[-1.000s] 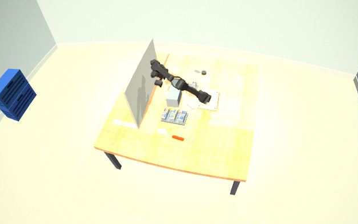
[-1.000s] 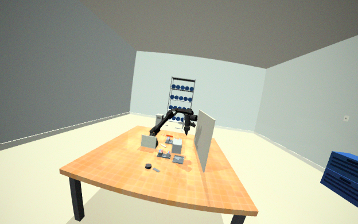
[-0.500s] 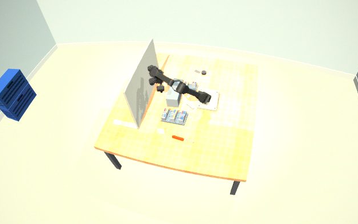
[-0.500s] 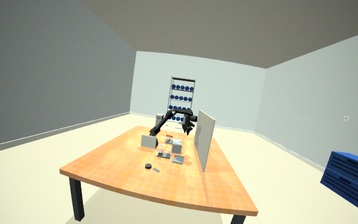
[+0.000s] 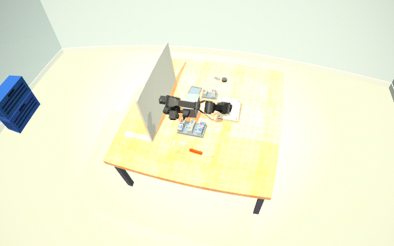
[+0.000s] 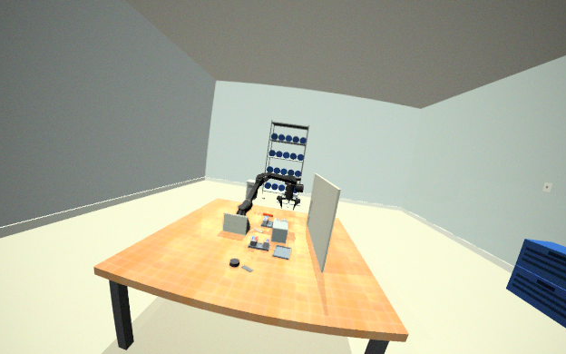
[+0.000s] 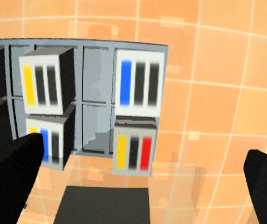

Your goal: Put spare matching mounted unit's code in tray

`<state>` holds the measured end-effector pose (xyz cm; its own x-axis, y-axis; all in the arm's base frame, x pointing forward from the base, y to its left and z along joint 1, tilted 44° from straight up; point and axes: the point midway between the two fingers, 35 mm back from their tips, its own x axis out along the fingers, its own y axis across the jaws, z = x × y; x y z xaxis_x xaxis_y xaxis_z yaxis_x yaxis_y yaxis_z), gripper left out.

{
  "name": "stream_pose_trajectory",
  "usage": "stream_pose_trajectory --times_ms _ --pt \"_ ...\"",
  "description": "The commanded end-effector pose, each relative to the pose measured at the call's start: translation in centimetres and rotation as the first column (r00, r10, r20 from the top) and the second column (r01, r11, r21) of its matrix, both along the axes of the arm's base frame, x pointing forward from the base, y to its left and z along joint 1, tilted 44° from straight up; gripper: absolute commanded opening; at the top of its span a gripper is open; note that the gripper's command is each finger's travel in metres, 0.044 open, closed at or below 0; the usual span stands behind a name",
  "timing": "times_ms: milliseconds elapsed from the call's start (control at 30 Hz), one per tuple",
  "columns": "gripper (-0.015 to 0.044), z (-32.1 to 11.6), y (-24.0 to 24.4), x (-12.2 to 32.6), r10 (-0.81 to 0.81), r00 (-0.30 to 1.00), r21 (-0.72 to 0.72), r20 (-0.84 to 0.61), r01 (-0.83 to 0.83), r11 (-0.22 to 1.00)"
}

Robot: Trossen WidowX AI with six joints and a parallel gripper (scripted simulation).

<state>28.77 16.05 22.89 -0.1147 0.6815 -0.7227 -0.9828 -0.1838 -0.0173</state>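
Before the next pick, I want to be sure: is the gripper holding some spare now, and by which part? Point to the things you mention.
No, the gripper (image 6: 289, 206) (image 7: 148, 153) holds nothing; its fingers stand open.
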Motion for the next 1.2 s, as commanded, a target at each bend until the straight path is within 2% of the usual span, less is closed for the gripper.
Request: stream_pose_trajectory --times_ms 0,33,200,233,1167 --pt "0.044 -0.1 0.1 -0.3 0.028 0.999 0.008 0.019 -0.028 1.0" --pt "0.044 -0.1 0.1 -0.3 0.028 0.999 0.008 0.019 -0.028 1.0" --pt "0.0309 -1.9 2.2 -0.6 0.028 0.999 0.008 0.02 -0.028 1.0" --pt "0.03 -2.3 2.7 -0.6 0.028 0.999 0.009 0.02 -0.028 1.0" --pt "0.03 -4.9 5.2 -0.9 0.028 0.999 0.009 0.021 -0.029 1.0"
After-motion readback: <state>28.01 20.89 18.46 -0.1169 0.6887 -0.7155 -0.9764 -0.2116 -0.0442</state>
